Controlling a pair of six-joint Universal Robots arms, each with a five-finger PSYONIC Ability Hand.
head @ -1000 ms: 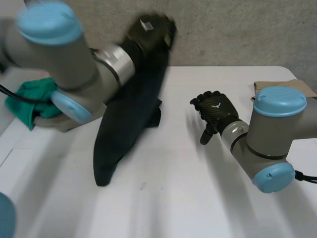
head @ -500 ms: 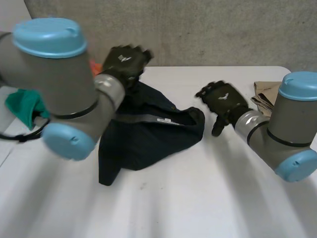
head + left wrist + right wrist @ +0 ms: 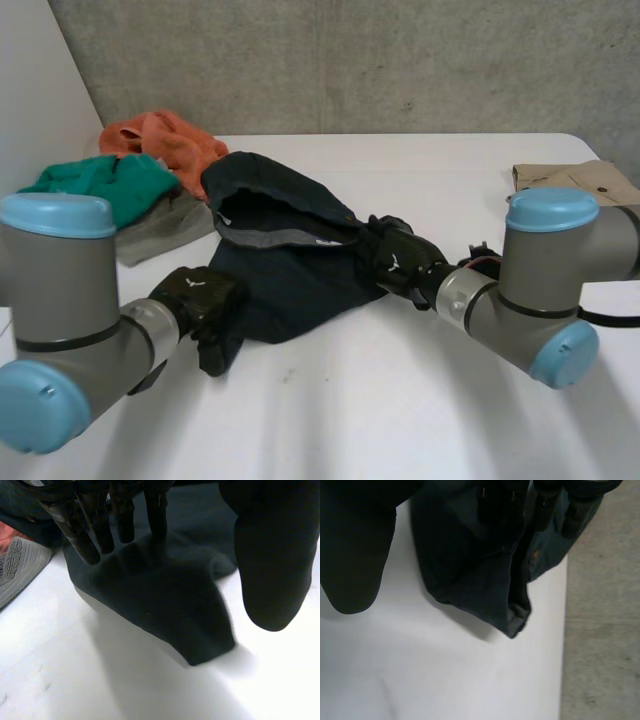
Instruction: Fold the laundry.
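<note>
A dark navy garment (image 3: 285, 255) lies crumpled in the middle of the white table (image 3: 390, 400), its waistband gaping toward the back. My left hand (image 3: 200, 298) sits at the garment's near left corner. In the left wrist view its fingers (image 3: 75, 530) are straight over the dark cloth (image 3: 165, 600) and the thumb stands apart, gripping nothing. My right hand (image 3: 398, 262) rests at the garment's right edge. In the right wrist view the right hand (image 3: 355, 545) is open, its straight fingers lying over the folded navy edge (image 3: 465, 565).
A laundry pile sits at the back left: an orange cloth (image 3: 160, 135), a green cloth (image 3: 95, 185) and a grey cloth (image 3: 160, 228), the grey cloth (image 3: 20, 575) close beside the navy garment. A folded tan cloth (image 3: 575, 180) lies at the far right.
The left hand let go of the raised garment, which dropped onto the table. The left arm swung down to its near left corner. The right hand moved left onto its right edge.
</note>
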